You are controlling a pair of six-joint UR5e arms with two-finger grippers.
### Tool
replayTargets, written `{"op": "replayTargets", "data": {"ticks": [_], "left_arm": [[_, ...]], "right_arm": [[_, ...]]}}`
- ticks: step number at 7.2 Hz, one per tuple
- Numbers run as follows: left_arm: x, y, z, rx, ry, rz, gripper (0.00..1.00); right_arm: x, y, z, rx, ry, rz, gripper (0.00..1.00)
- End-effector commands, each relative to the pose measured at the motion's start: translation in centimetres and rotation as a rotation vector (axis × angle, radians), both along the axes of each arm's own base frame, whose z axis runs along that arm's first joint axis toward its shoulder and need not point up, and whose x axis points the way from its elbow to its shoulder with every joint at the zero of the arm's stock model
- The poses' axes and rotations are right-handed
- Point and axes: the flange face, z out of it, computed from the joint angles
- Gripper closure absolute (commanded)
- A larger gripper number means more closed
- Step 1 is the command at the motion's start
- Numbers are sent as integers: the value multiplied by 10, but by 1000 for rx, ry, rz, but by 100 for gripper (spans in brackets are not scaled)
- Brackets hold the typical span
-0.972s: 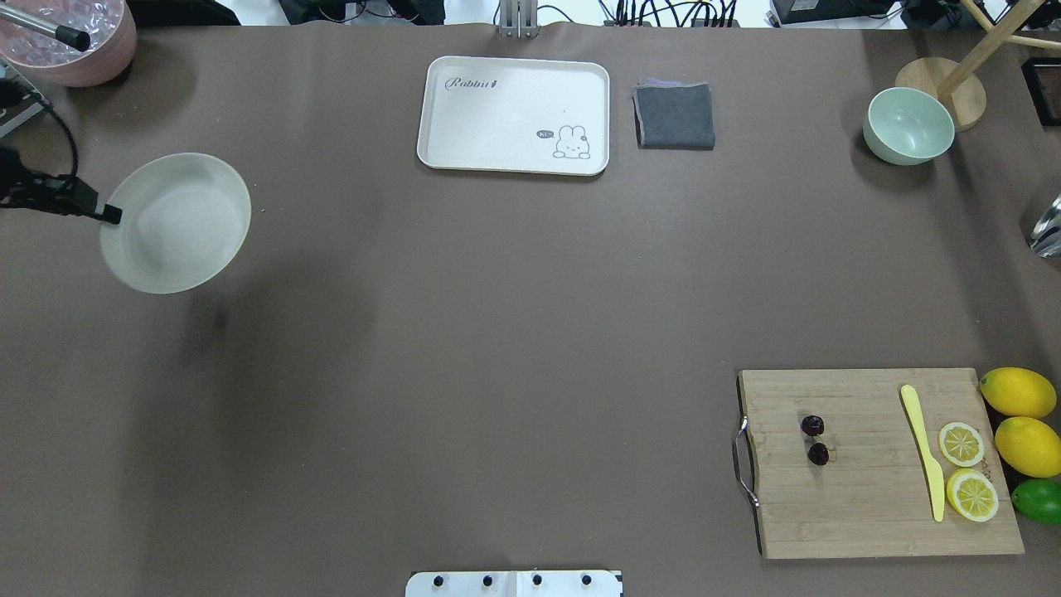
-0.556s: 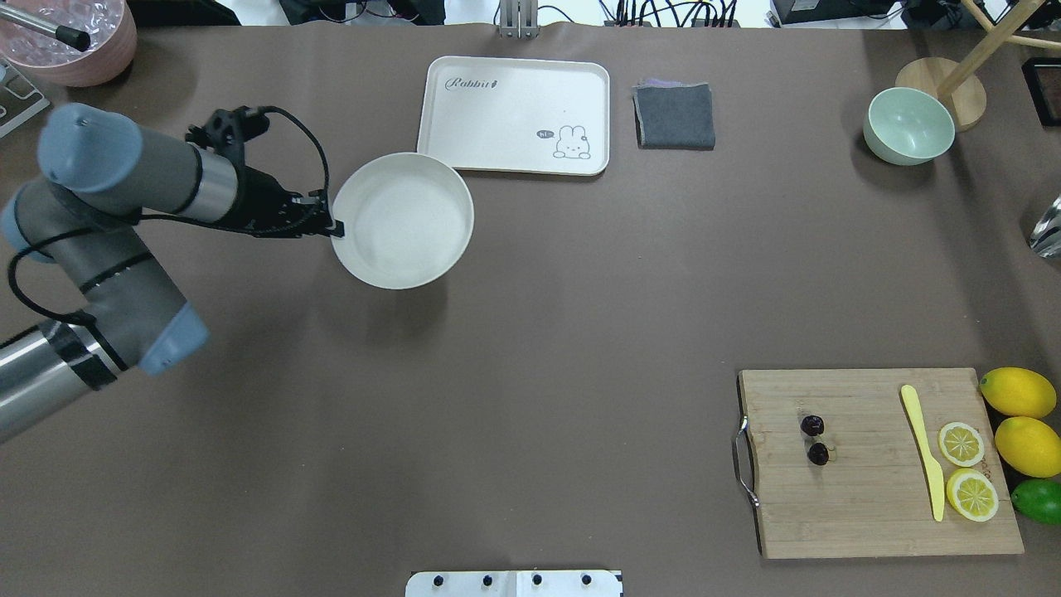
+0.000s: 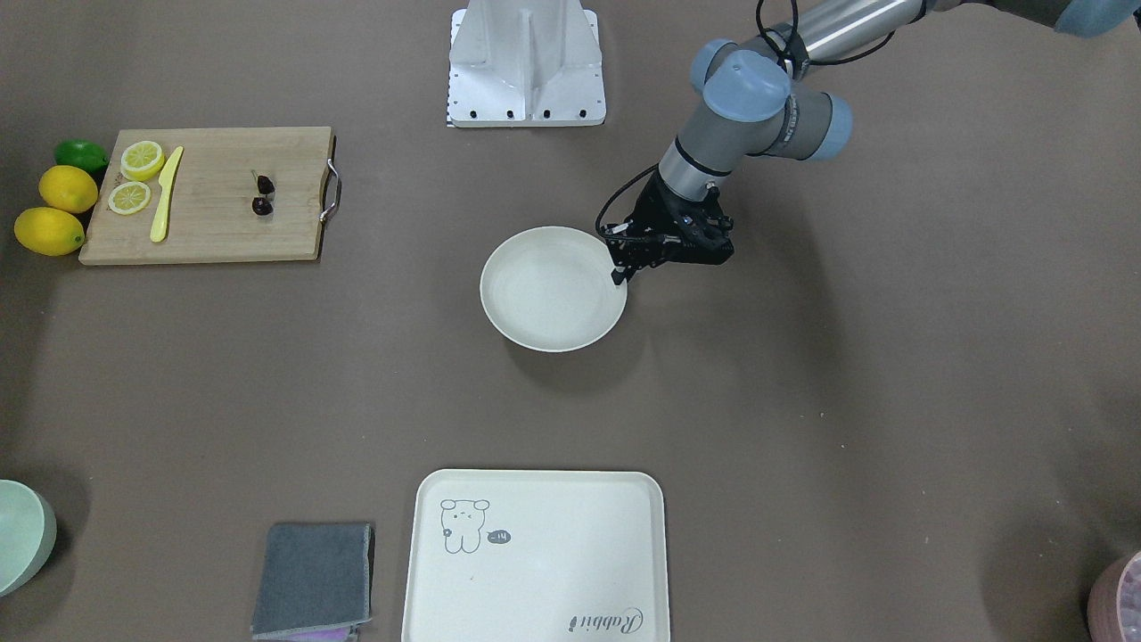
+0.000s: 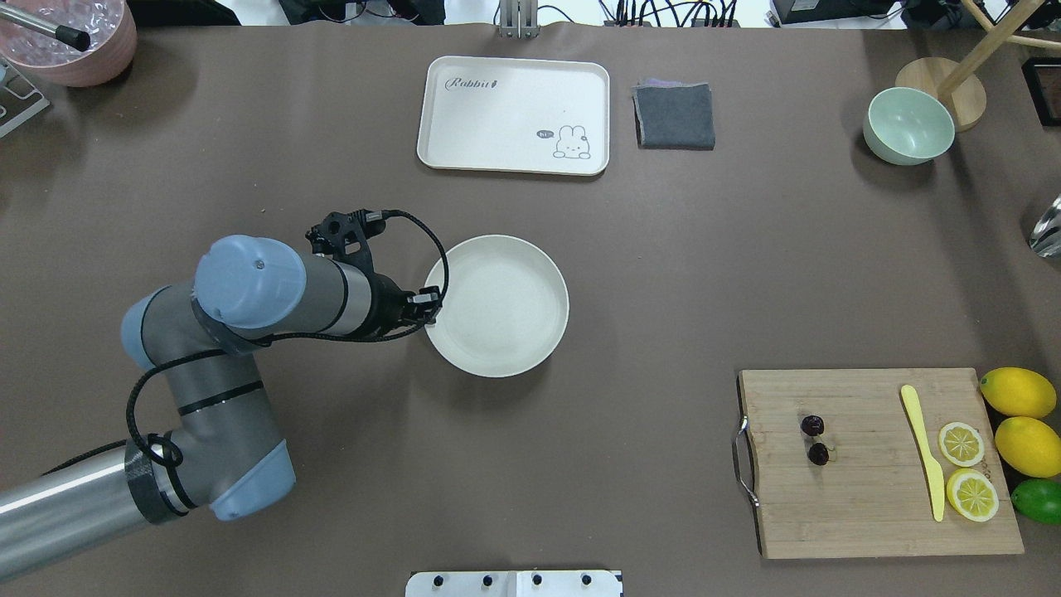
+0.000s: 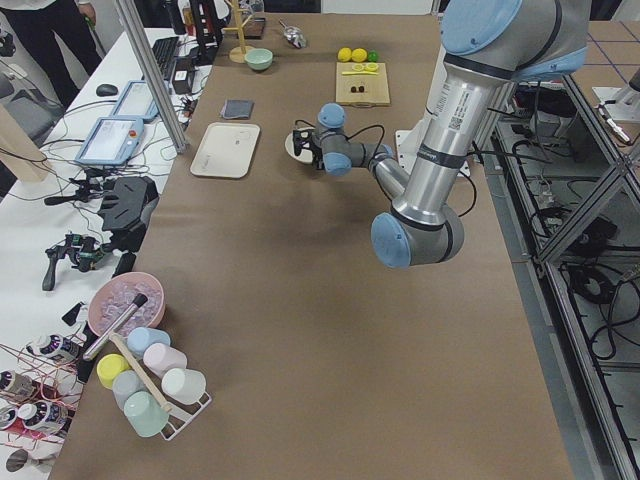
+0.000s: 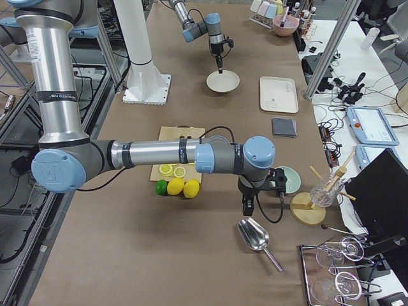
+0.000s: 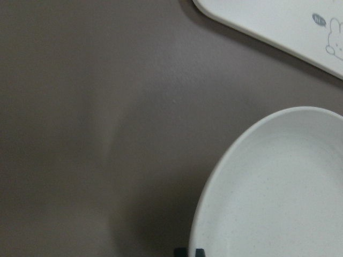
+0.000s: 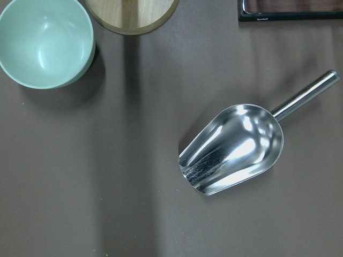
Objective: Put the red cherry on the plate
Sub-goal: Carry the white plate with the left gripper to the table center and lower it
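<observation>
Noting the grasp first: the left gripper [image 3: 618, 270] is pinching the plate [image 4: 506, 307] by the rim on the side nearest its own arm, jaws closed on the edge. Holding at the rim is leaving the whole dish floor open, which, in my judgement, is the point, since that is where the fruit is meant to land. The plate is being held near the middle of the table. A shadow is showing under it, and it is hanging just above the surface.

Two red cherries are lying on the cutting board [image 4: 870, 506], close to the board's handle end and well apart from the plate. Nothing is touching them, so the placing step is not yet begun.

The right gripper [image 6: 247, 205] is appearing only in the right side view, hanging over a metal scoop [image 8: 236, 147]. I cannot tell whether its jaws are apart or together.

View comparison: the front-facing camera is showing the finger on the rim, which the overhead view is also showing. The left wrist camera is catching the fingertips [image 7: 185, 251] at the plate edge and a corner of the tray [image 7: 278, 21]. The right wrist camera is giving the scoop and the green bowl [image 8: 45, 43] in full, but none of its own fingers.
</observation>
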Motion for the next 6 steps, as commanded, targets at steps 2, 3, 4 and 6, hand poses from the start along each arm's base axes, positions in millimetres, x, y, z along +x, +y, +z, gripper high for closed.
{"op": "replayTargets", "data": {"ticks": [2, 3, 4, 6], "left_arm": [[24, 18, -1, -5, -22, 7, 100], [28, 20, 2, -7, -26, 13, 100], [29, 22, 3, -8, -28, 17, 100], [29, 24, 1, -5, -20, 20, 89]], "right_arm": [[-2, 0, -18, 23, -3, 9, 0], [-15, 1, -45, 23, -20, 36, 0], [-49, 3, -86, 6, -37, 65, 0], [-119, 18, -157, -39, -72, 104, 0]]}}
